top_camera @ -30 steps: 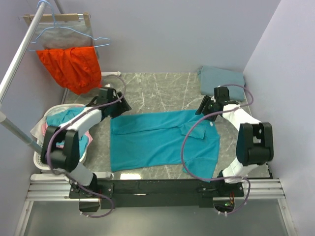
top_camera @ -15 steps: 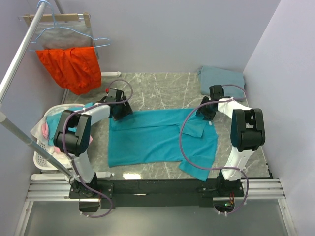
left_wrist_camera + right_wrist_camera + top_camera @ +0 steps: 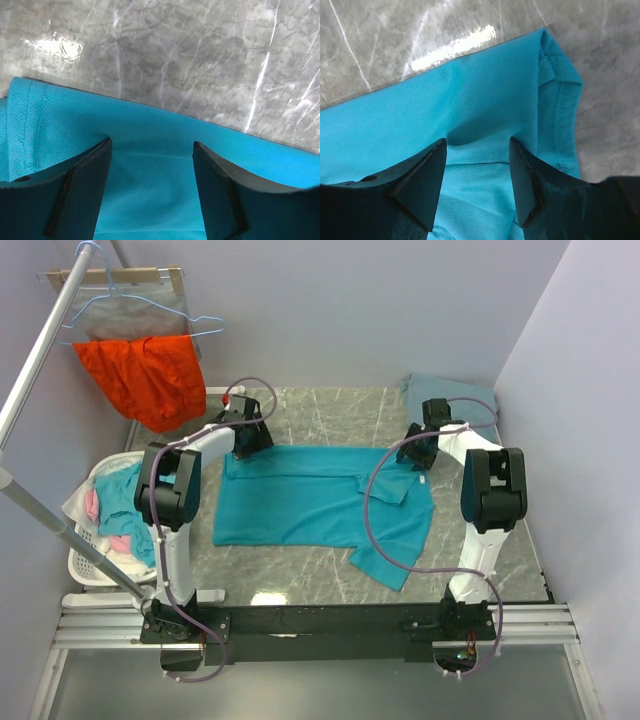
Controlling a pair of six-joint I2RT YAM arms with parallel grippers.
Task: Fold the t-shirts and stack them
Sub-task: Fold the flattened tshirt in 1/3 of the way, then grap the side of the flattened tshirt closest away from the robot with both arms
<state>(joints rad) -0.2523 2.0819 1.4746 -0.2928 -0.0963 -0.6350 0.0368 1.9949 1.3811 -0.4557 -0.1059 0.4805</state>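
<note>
Table point(image 3: 330, 415) bears the teal shirt point(image 3: 300, 505) spread out, the grey-blue shirt point(image 3: 455, 395) folded at its far right corner. Left claw point(image 3: 151, 145) and right claw point(image 3: 477, 142) stand half open on the teal shirt's far edge, so cloth may slip out and bunch.

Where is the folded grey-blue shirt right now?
In the top view, the folded slate grey-blue cloth t-shirt lies in the far right corner of the grey marble table, just behind the right gripper and beyond the bright teal t-shirt.
</note>
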